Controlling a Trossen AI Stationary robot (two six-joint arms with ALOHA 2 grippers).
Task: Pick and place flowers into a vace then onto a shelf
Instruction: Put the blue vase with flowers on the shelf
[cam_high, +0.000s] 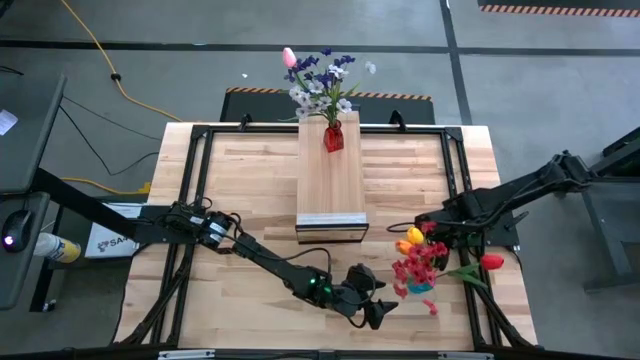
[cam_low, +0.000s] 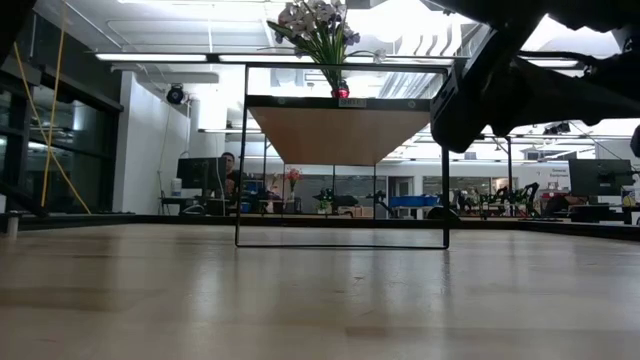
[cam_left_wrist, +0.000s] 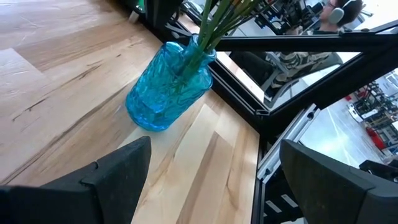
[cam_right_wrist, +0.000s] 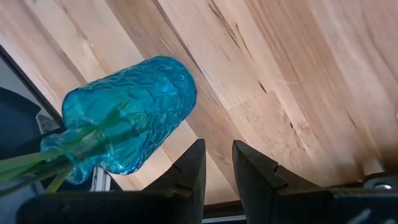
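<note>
1. On the pale slatted wooden table (cam_high: 250, 190), a long narrow raised shelf of pale wood planks (cam_high: 329, 185) runs down the middle, with a light metallic strip at its near end.
2. A small red glass vase (cam_high: 334, 136) stands upright at the far end of the shelf, holding a bunch of purple and white small-blossom sprays with one pink tulip (cam_high: 318, 78).
3. A textured blue glass vase (cam_left_wrist: 166, 87) stands on the table near its right front corner, close to the black frame rail.
4. Green stems rise from its neck; the red, orange and yellow artificial flowers (cam_high: 418, 262) spread above it, and one red tulip (cam_high: 491, 262) leans out to the right.
5. The left claw (cam_high: 375, 303) hovers low over the table just to the left of the blue vase, its two dark fingers (cam_left_wrist: 106, 180) spread wide apart and holding nothing.
6. The right claw (cam_right_wrist: 217, 168) sits just beside the blue vase, its fingers drawn nearly together with a narrow gap and nothing between them.
</note>
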